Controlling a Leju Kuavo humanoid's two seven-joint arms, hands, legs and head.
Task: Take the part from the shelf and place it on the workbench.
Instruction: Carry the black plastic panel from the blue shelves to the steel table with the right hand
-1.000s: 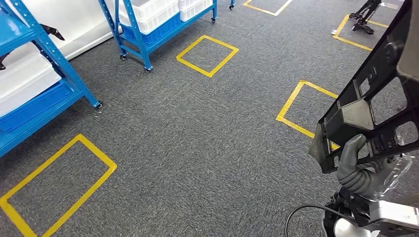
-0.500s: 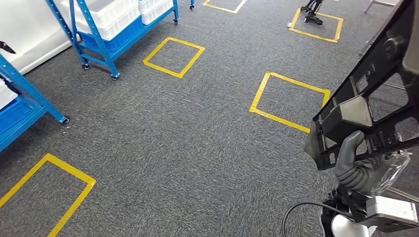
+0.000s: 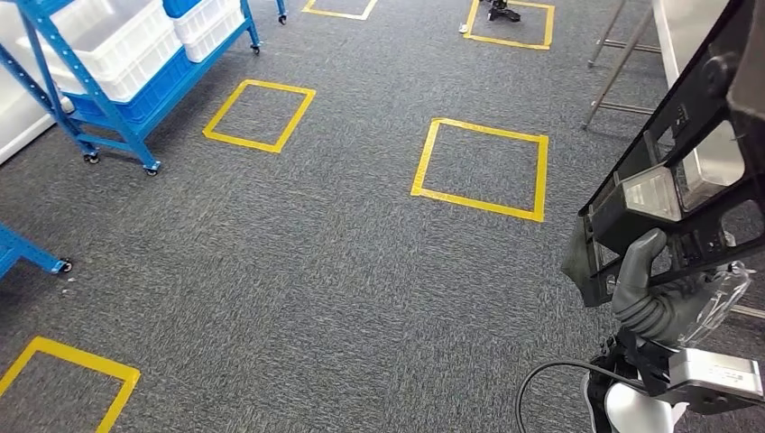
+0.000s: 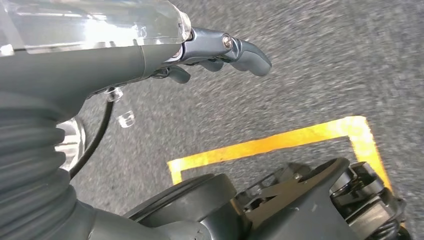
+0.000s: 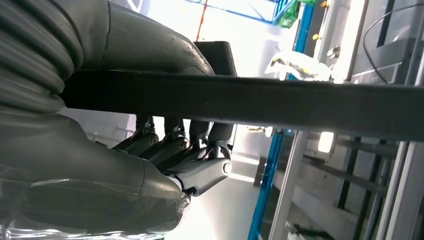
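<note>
Holding: my right hand [image 3: 654,302] grips the black frame part [image 3: 681,171] at its lower edge, thumb over the front, part raised and tilted at my right side.
Right wrist view: fingers [image 5: 200,165] curled under the part's dark bar [image 5: 260,102], thumb on the other side.
Left hand [image 4: 165,50]: fingers loosely apart, nothing in them, above grey carpet [image 4: 300,75].
Head view extras: yellow tape square [image 3: 483,167], blue shelf [image 3: 108,81] with white bins, table legs [image 3: 622,63].
</note>
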